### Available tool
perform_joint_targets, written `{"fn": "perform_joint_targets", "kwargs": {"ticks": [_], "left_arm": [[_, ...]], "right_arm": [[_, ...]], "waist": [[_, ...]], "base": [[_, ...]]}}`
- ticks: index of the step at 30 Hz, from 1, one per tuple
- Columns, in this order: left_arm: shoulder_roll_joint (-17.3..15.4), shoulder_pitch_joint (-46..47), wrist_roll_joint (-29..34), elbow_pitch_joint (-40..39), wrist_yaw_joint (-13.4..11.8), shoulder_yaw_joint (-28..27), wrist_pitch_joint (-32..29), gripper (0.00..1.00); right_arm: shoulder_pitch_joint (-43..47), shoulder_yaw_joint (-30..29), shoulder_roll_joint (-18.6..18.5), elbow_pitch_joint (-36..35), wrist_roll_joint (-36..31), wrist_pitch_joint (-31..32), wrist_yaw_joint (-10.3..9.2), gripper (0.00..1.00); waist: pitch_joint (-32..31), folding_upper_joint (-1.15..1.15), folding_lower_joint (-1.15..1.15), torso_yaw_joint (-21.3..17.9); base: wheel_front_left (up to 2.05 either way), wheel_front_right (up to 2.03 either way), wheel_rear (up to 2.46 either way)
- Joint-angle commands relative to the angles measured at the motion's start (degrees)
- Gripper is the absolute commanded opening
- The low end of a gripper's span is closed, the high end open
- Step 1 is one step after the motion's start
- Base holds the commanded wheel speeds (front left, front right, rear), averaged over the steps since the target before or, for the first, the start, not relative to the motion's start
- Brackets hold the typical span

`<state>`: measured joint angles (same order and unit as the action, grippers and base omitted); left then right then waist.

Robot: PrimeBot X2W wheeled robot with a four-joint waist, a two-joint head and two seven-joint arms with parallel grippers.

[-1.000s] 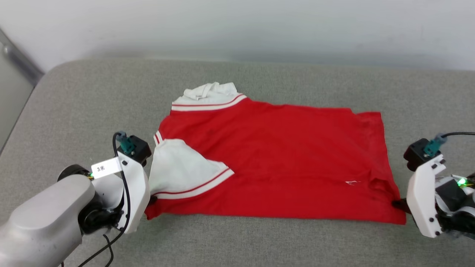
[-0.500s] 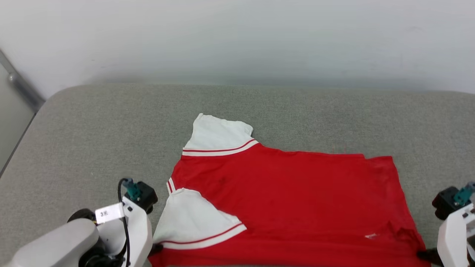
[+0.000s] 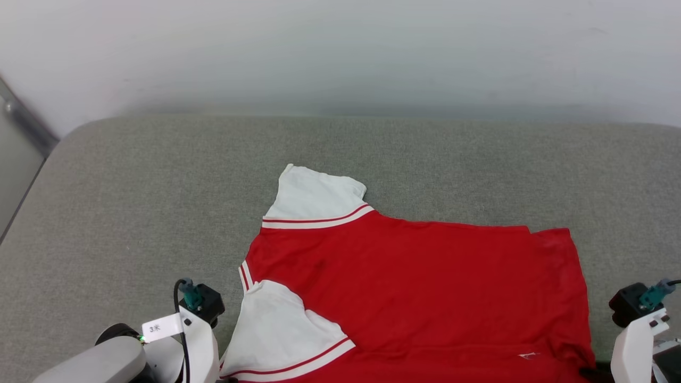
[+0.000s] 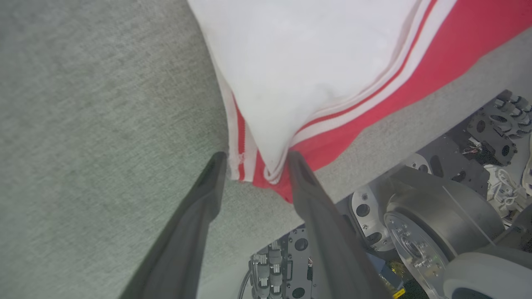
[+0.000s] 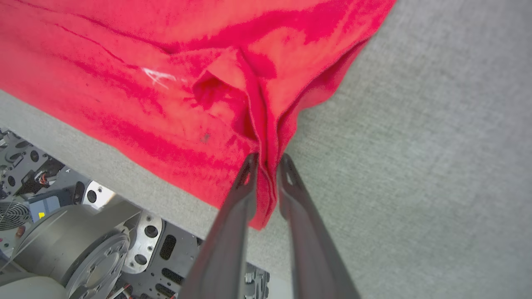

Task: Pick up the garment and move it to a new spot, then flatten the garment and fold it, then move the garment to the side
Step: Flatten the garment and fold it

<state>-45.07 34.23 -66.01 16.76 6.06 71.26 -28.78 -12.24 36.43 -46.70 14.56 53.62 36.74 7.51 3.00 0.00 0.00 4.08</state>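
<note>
The garment is a red jersey with white sleeves, spread flat on the grey cushion, its near hem at the cushion's front edge. In the left wrist view my left gripper stands open, and the striped corner of the near white sleeve lies loose between its fingers. My right gripper is shut on a bunched red corner of the garment at the hem. In the head view both wrists sit at the bottom corners, the left wrist beside the sleeve and the right wrist beside the hem.
The grey cushion stretches wide to the left and behind the jersey, up to a pale wall. A metal rail runs at the far left. Below the cushion's front edge the robot's base shows.
The head camera has tilted, so the whole picture shifted. The garment now lies nearer the front edge and its far sleeve has spread out flat. The left jaws have opened off the sleeve corner.
</note>
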Motion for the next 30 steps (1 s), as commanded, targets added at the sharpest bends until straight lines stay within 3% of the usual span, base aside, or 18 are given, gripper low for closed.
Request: {"fn": "perform_joint_targets", "kwargs": {"ticks": [1,8,14,16,22,30], "left_arm": [[-0.5,-0.3,0.6,-0.3,0.2,-0.3,0.8,1.0],[-2.5,2.6,0.8,-4.3,-1.3,-3.3,3.8,1.0],[-2.7,7.1,4.4,-5.2,-4.3,-6.8,8.8,1.0],[-2.5,8.0,4.9,-4.9,-4.9,-7.4,9.5,1.0],[-0.7,13.8,6.4,-1.5,-6.3,-10.7,12.0,1.0],[3.6,25.7,7.0,6.1,-4.2,-13.7,9.8,1.0]], "right_arm": [[0.8,-1.4,0.7,-0.4,-1.1,-2.1,-0.04,1.0],[1.1,-8.7,2.1,-4.1,-7.3,-13.5,-0.04,1.0],[2.3,-19.1,7.8,-7.2,-15.9,-24.6,-0.04,1.0],[2.6,-20.6,8.9,-8.0,-17.6,-25.9,-0.03,1.0],[5.6,-29.5,16.6,-14.0,-26.0,-30.7,-0.03,1.0],[10.3,-36.9,26.1,-23.5,-33.7,-31.1,-0.03,1.0]], "waist": [[-1.1,0.0,0.0,0.0],[-3.2,0.0,0.0,0.2],[-3.4,0.0,0.0,-0.7],[-3.2,0.0,0.0,-1.0],[-1.2,0.0,0.0,-2.9],[5.7,0.0,0.0,-5.9]], "base": [[0.0,0.0,0.0],[0.0,0.0,0.0],[0.0,0.0,0.0],[0.0,0.0,0.0],[0.0,0.0,0.0],[0.0,0.0,0.0]]}}
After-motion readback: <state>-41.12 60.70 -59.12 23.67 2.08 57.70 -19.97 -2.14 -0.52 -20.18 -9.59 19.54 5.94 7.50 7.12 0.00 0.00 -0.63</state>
